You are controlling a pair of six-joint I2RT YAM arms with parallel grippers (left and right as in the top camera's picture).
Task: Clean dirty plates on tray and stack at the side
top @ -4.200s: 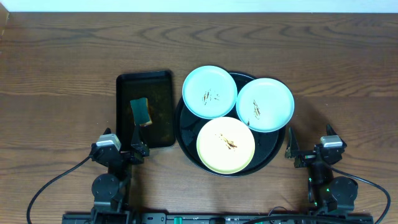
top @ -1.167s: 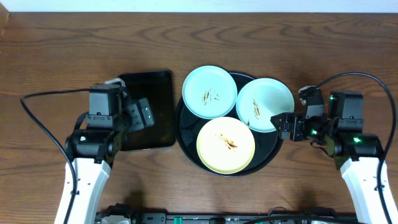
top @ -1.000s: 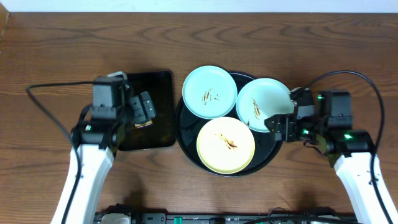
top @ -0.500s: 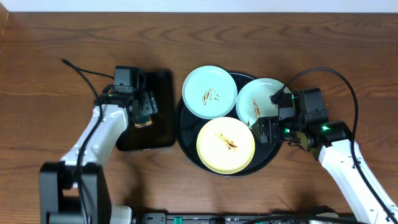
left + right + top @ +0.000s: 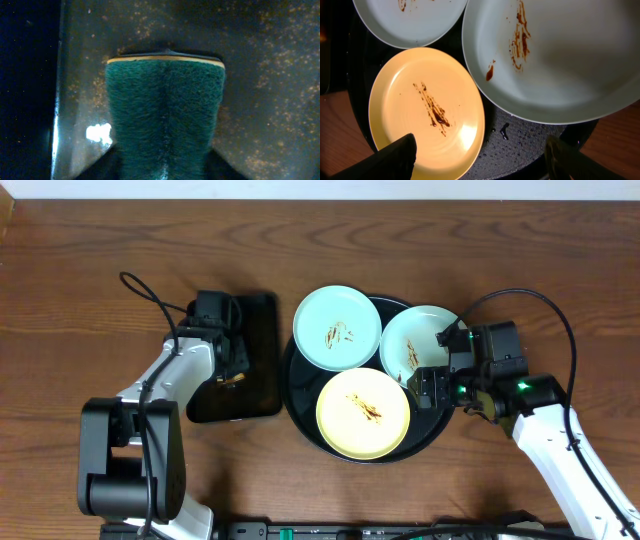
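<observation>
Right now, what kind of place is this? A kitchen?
Probably a robot test bench, not a real kitchen: two robot arms at a wooden table, smeared plates on a tray, and a sponge.

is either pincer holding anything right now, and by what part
The left pincer squeezes the green sponge by its near end. The right pincer is open, holding nothing.
</observation>
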